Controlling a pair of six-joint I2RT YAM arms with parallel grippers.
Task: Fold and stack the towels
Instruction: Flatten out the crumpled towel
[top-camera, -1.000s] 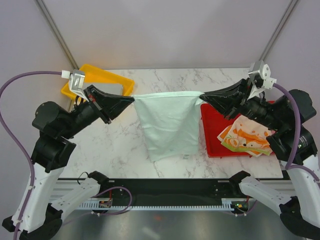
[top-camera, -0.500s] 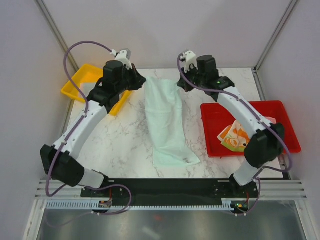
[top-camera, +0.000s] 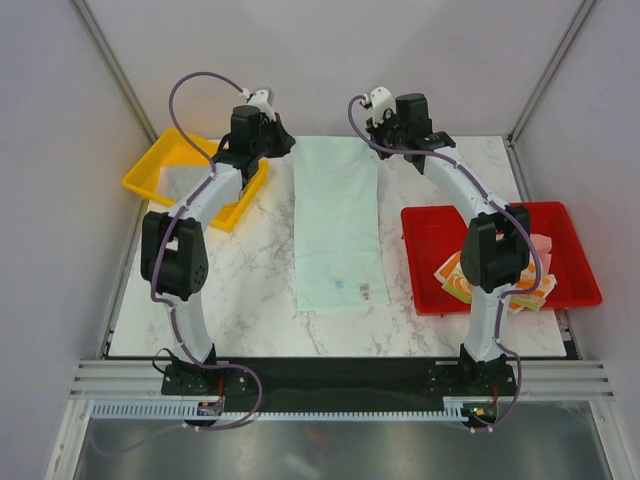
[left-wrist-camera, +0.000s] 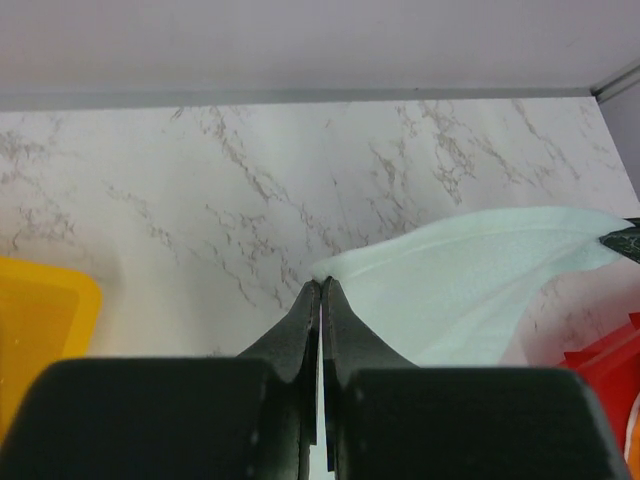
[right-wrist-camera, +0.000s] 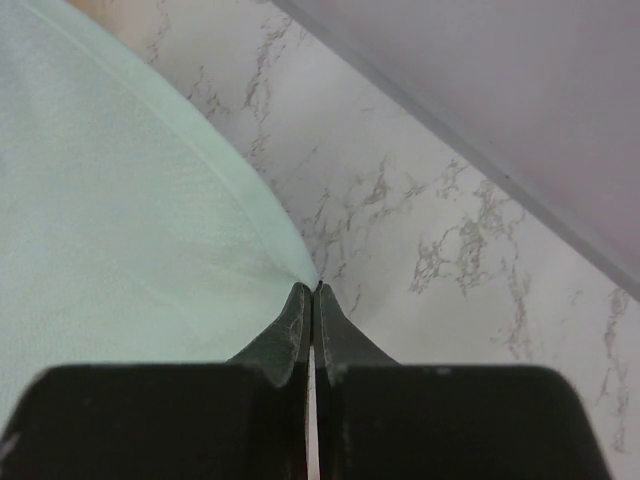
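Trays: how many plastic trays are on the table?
2. The yellow tray is at the far left, the red tray at the right. None seems hidden.

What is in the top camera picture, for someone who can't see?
A mint green towel lies spread down a marble table, far corners pinched by the left gripper and right gripper. Yellow tray left; red tray holding a patterned towel right.

printed towel (top-camera: 452, 281) partly hidden, label (top-camera: 340, 284) unreadable

A white marble-veined desk (top-camera: 250, 290) sits between plain pale lilac walls (top-camera: 330, 60), evenly lit, slim metal posts (top-camera: 112, 60) at its far corners, an aluminium rail (top-camera: 570, 380) in front.
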